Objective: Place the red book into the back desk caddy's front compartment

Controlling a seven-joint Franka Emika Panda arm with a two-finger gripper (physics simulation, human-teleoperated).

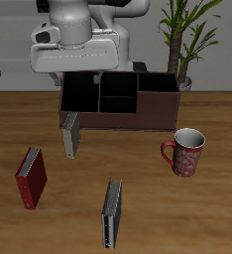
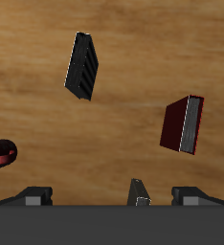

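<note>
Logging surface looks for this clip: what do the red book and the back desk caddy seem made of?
Red book: looks like matte dark-red hard covers around pale paper edges. Back desk caddy: maroon-brown walls and black dividers, flat, unglossy; wood or plastic, unclear in this render.

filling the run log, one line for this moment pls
red book: upright on table, untouched | back desk caddy: front compartment empty | hand: above table, holds nothing, finger state unclear

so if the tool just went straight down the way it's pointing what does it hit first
Most likely bare table: the wrist view's middle shows only wood, between the grey book and the red book. Depth is unclear, so this is a judgement.
</note>
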